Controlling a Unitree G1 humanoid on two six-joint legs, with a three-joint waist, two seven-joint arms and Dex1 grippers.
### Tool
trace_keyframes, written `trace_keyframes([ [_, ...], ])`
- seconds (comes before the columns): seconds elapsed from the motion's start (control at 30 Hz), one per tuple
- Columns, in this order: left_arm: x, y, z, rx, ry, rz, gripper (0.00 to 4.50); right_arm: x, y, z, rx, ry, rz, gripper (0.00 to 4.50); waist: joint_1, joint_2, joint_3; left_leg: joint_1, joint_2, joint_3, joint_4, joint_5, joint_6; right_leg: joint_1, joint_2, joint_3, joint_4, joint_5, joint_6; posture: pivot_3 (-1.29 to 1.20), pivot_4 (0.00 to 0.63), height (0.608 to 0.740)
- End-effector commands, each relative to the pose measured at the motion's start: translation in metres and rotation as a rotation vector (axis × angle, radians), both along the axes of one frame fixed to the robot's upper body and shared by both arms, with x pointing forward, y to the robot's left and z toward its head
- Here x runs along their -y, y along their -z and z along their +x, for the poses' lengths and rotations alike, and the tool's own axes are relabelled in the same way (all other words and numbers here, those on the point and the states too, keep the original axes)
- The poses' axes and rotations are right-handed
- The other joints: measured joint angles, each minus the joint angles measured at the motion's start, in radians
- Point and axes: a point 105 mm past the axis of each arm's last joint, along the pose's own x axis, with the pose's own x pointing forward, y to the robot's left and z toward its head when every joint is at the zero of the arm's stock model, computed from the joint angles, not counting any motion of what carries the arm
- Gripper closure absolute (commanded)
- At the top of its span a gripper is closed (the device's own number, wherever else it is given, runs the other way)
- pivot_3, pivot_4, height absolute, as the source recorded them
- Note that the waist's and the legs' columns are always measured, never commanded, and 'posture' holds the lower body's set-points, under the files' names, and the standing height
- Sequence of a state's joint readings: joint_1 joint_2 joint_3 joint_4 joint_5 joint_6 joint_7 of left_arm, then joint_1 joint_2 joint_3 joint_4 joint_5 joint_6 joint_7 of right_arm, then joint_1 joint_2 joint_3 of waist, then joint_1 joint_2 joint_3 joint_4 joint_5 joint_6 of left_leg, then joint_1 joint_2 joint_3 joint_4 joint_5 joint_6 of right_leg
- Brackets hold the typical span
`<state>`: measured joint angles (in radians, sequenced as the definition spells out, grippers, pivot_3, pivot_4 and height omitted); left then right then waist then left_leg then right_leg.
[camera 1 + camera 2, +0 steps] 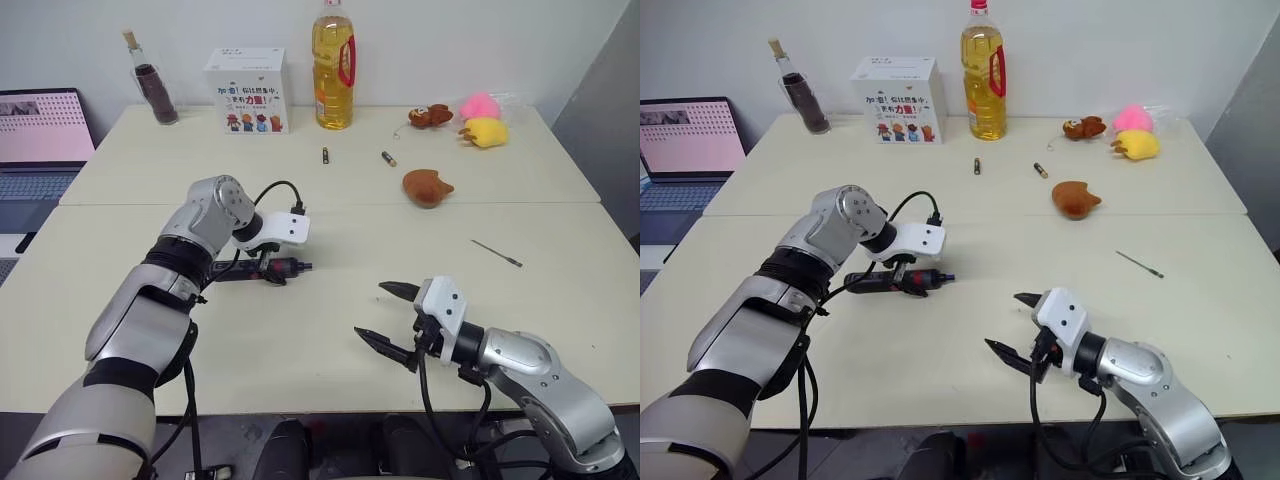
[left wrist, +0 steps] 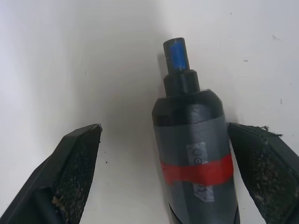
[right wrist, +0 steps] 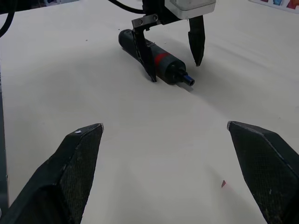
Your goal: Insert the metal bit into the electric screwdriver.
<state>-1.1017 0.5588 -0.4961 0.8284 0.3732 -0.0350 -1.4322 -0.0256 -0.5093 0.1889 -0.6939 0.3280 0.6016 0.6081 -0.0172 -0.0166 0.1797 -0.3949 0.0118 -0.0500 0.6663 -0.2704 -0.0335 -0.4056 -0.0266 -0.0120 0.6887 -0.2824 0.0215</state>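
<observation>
Left hand (image 1: 272, 272) straddles the one electric screwdriver (image 1: 262, 270), fingers spread wide, while the right hand (image 1: 385, 316) gapes empty near it, one metal bit (image 1: 497, 253) well beyond.

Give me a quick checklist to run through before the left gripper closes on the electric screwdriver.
1. Left gripper open: ok, its fingers stand apart on either side of the tool.
2. Electric screwdriver between the fingers: ok, but it sits close to one finger, not centred.
3. Screwdriver lying flat on the table: ok.
4. Nose socket free for the bit: ok, the nose pokes out past the fingers with nothing in it.
5. Metal bit reachable: ok, it lies alone on the table, on the right.
6. Right gripper open and out of the way: ok, it holds nothing and hovers apart from the screwdriver.
</observation>
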Motion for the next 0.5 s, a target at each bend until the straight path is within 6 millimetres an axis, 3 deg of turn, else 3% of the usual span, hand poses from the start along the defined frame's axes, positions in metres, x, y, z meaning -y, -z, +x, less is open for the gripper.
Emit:
trace_keyframes([
  [0.03, 0.0045, 0.0175, -0.0075, -0.048, 0.04, 0.034, 0.0, -0.0025, -0.0082, -0.0013, 0.036, -0.006, 0.018, 0.02, 0.001, 0.0, -0.001, 0.0, 0.0, 0.0, 0.0, 0.0, 0.0, 0.0, 0.0, 0.0, 0.0, 0.0, 0.0, 0.0, 0.15, 0.74],
  [0.17, 0.0028, 0.0216, -0.0102, -0.084, 0.023, 0.019, 0.53, -0.0019, -0.0086, -0.0007, 0.034, -0.002, 0.021, 0.0, 0.001, 0.0, -0.002, 0.001, 0.0, 0.0, 0.0, 0.0, 0.0, 0.001, 0.0, 0.0, 0.0, 0.0, 0.0, 0.0, 0.15, 0.74],
  [0.5, 0.0031, 0.0172, -0.0074, -0.063, 0.012, 0.003, 2.67, 0.001, -0.0134, 0.0029, 0.036, 0.013, 0.031, 0.0, 0.005, 0.0, -0.002, 0.002, 0.0, 0.0, 0.001, 0.0, 0.0, 0.001, 0.0, 0.0, 0.002, 0.0, 0.0, 0.0, 0.15, 0.74],
])
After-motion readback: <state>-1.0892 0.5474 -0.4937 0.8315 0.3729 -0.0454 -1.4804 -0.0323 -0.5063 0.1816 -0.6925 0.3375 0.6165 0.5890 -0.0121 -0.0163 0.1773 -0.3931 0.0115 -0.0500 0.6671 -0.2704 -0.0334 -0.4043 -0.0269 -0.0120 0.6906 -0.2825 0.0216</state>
